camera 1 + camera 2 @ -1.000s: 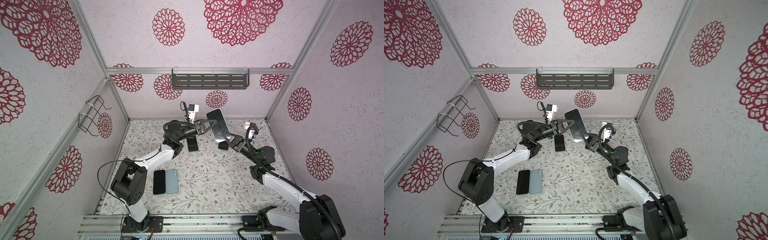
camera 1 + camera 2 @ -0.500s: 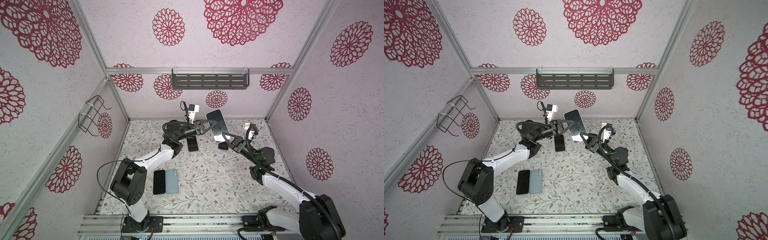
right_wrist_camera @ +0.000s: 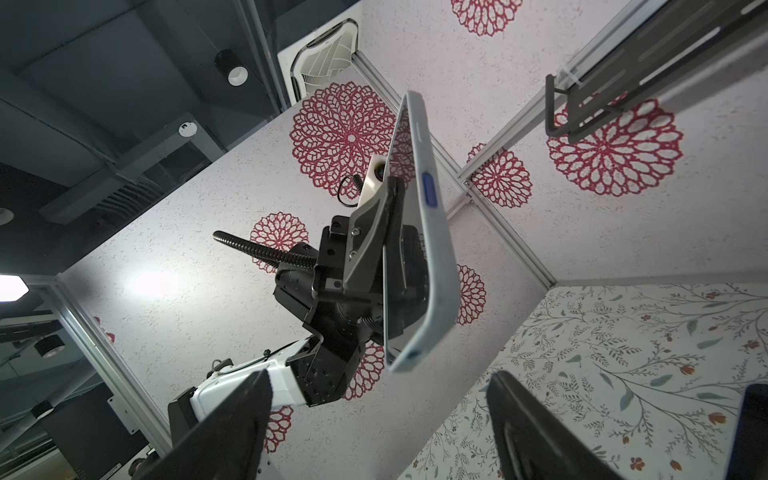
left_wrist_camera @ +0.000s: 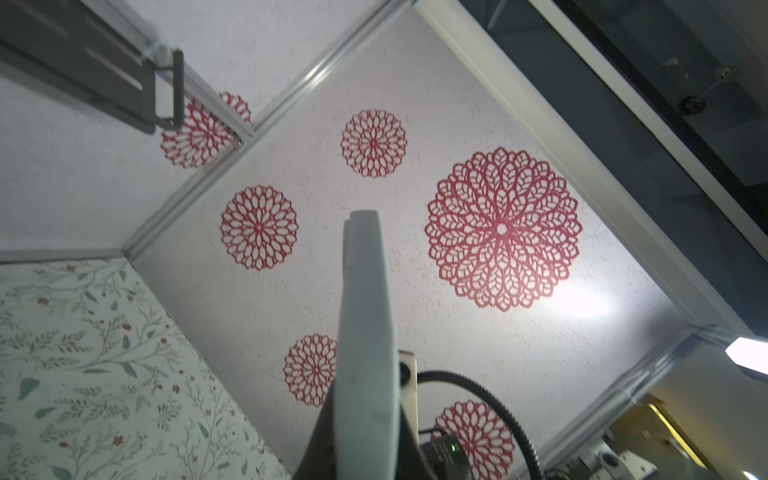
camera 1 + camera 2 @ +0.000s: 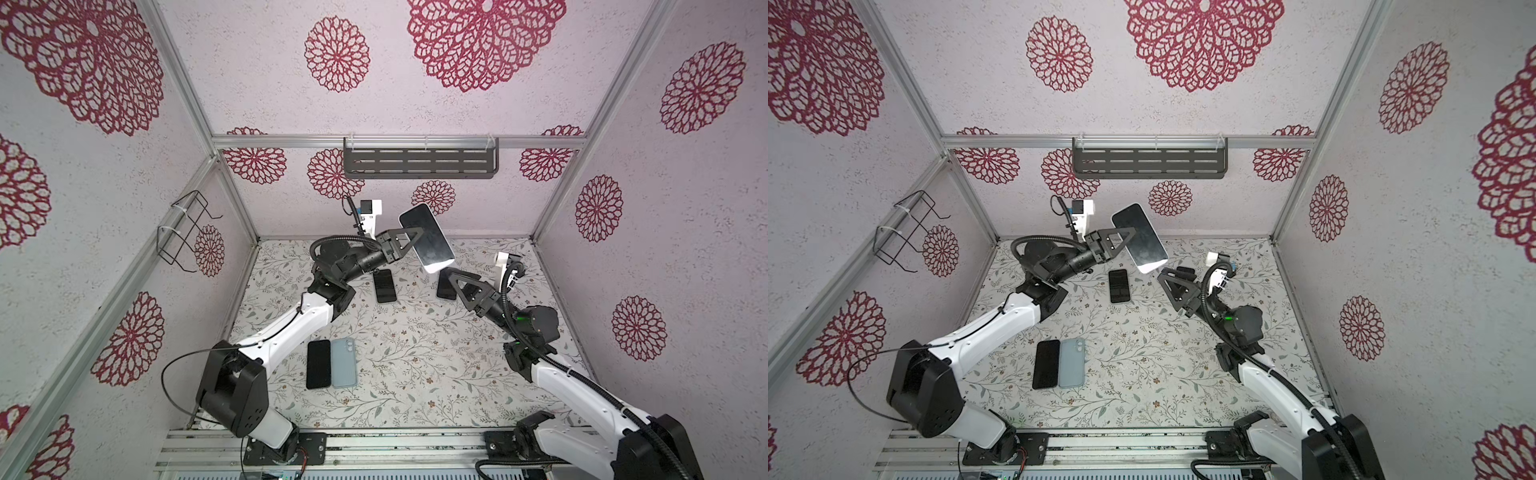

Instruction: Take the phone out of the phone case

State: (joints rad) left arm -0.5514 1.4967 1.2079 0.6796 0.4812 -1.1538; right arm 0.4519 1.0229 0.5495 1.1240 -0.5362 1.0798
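Bright, even light; hot glare on wall point(image 4: 582, 303); soft-focus right fingers point(image 3: 224, 428); bowed wide-angle edges.

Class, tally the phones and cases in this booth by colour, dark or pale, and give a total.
Dark phones, lying flat: 3
Pale blue case, lying flat: 1
Phone in a pale case, held up by the left gripper: 1
Total: 5

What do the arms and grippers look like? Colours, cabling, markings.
The left arm and right arm have white link shells and black joint housings. The left gripper and right gripper have black triangular cut-out fingers. Black corrugated cable runs to a white camera mount at each wrist. A green light shows on the right arm.
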